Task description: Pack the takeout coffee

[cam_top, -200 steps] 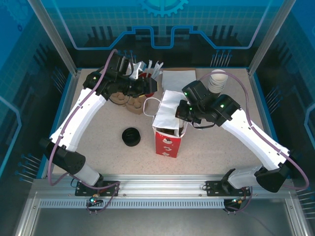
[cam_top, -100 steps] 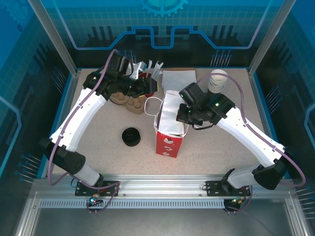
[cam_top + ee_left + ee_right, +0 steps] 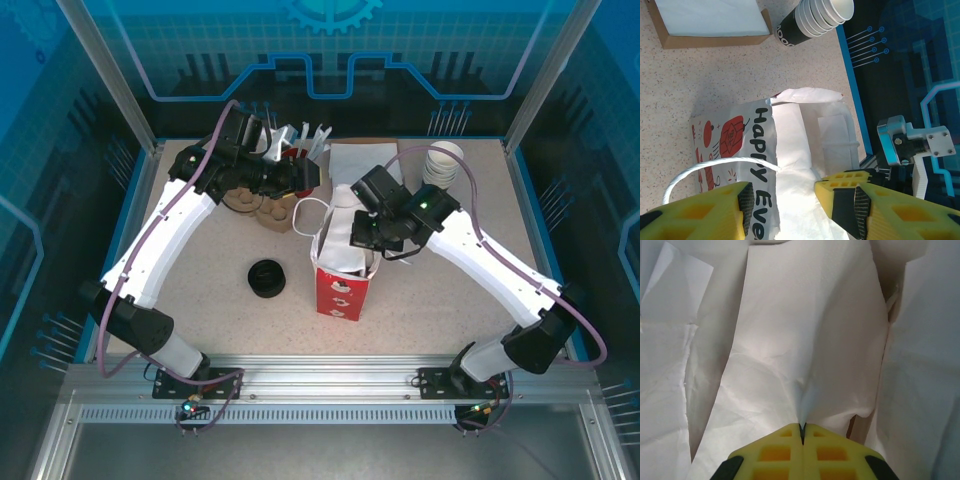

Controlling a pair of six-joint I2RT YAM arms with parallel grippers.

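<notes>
Lowering a white napkin into the bag for the takeout coffee, a small dark-walled paper cup with a round black plastic lid.
The cup's place could not be told for sure: a dark round shape (image 3: 243,200), in plain view on the table at eight o'clock from the tall red-and-white paper bag (image 3: 338,288), was the likeliest. It was probably light, thin-walled and easy to crush or spill, so a gentle grip round the wall below the lid, kept upright, looked best. The left gripper (image 3: 782,192) hung half-spread and empty at the bag's eleven o'clock. The right gripper (image 3: 801,427) was pinched tight on a white napkin inside the bag.
</notes>
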